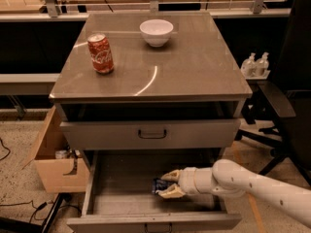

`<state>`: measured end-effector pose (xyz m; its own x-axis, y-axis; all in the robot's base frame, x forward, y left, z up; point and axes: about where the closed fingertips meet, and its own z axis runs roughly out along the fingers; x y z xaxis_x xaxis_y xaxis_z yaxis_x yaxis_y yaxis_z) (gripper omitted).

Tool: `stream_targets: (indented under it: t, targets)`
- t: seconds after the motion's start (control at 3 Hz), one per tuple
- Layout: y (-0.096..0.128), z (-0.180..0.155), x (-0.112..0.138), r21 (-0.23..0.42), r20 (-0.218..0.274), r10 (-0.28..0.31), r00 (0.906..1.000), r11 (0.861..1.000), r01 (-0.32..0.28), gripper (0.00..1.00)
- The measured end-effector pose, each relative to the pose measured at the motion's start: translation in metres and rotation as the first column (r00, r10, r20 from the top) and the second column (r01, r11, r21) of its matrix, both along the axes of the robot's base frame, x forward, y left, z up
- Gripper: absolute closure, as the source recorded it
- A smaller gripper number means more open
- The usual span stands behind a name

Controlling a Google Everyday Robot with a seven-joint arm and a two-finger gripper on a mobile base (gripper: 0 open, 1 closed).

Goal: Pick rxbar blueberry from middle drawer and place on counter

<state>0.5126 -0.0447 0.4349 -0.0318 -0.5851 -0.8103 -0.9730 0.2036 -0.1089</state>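
Pale two-finger gripper (166,185) inside grey metal middle drawer (121,191), clamped on dark-blue rxbar blueberry (158,184) — lift, glossy grey-brown counter (194,67) placement remain.

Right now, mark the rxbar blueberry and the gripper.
rxbar blueberry (157,184): camera view, wrapper's exposed left end.
gripper (165,185): camera view, its front end, inside the middle drawer (121,181).

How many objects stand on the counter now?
2: a red soda can on the left of the counter and a white bowl near its back edge. None seems hidden. The gripper is down in the open middle drawer, at the rxbar blueberry.
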Motion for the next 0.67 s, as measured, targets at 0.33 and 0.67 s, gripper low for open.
stream_targets:
  t: [0.33, 0.67]
  targets:
    - [-0.029, 0.037, -0.013, 0.005, 0.007, -0.041, 0.9991, 0.999, 0.041, 1.00]
    - [-0.062, 0.079, -0.025, 0.009, 0.014, -0.093, 0.9955, 0.996, 0.093, 1.00]
